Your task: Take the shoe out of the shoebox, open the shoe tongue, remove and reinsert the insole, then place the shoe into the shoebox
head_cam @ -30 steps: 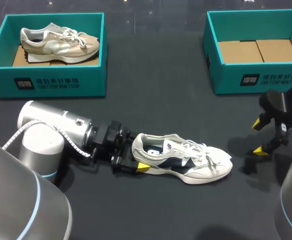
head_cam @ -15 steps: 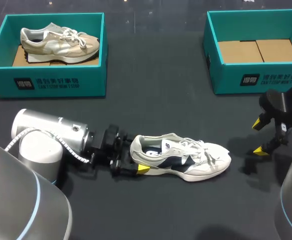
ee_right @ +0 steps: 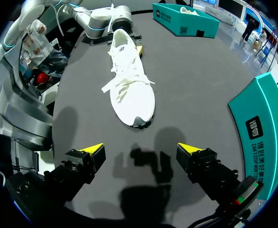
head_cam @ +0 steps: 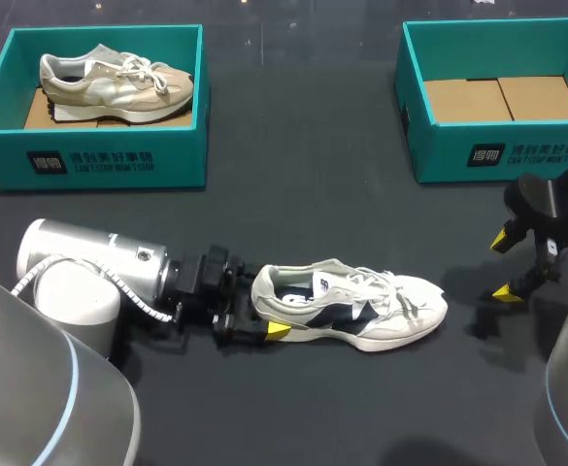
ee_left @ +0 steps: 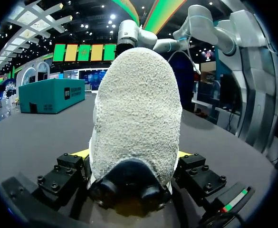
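In place stays the left gripper (head_cam: 262, 318), pinching the sneaker (head_cam: 361, 311) by its heel, toe aimed at the spread-open right gripper (head_cam: 505, 264), well apart.

3 cams, all share white shoe (head_cam: 351, 311)
Head: high, behind robot, looking down, far. L wrist: tight at heel, facing toe-ward. R wrist: past toe, facing back, near.
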You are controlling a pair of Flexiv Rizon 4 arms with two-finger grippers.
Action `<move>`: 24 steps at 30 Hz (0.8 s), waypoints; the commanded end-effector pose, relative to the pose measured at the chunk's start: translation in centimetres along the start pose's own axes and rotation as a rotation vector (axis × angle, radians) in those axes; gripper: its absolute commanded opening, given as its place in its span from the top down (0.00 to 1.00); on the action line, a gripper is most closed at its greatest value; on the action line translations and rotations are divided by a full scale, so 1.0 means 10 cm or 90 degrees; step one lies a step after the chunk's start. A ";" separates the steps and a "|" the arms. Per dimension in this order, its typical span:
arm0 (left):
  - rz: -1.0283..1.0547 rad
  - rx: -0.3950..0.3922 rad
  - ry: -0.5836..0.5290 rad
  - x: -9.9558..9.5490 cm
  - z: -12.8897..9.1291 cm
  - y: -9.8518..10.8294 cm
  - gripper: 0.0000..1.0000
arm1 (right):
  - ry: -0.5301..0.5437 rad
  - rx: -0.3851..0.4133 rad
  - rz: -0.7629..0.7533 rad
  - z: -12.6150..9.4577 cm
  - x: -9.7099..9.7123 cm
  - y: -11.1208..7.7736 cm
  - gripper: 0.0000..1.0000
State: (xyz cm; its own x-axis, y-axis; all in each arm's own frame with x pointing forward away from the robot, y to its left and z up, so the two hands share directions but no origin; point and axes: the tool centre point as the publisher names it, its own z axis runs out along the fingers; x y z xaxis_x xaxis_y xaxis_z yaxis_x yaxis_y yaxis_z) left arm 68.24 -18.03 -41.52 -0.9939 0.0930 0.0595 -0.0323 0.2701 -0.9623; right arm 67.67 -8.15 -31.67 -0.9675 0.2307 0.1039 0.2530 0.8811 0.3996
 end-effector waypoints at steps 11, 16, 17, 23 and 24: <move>0.000 -0.001 -0.001 0.02 -0.02 0.03 1.00 | -0.002 0.000 0.000 0.00 0.02 -0.01 0.00; 0.000 -0.001 -0.001 0.02 -0.02 0.03 1.00 | -0.002 0.000 0.000 0.00 0.02 -0.01 0.00; 0.000 -0.001 -0.001 0.02 -0.02 0.03 1.00 | -0.002 0.013 0.015 -0.01 0.01 0.02 0.00; 0.000 -0.001 -0.001 0.02 -0.02 0.03 1.00 | -0.059 0.053 0.201 -0.21 0.15 0.58 0.00; 0.000 -0.001 -0.001 0.02 -0.02 0.03 1.00 | -0.071 0.045 0.228 -0.23 0.19 0.68 0.00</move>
State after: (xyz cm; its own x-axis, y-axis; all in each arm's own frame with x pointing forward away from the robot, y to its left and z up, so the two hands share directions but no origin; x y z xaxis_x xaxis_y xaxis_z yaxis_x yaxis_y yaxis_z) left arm 68.24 -18.02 -41.52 -0.9939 0.0930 0.0597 -0.0325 0.2702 -0.9623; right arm 68.20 -5.20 -28.71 -0.8971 0.4120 0.1597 0.4409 0.8112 0.3841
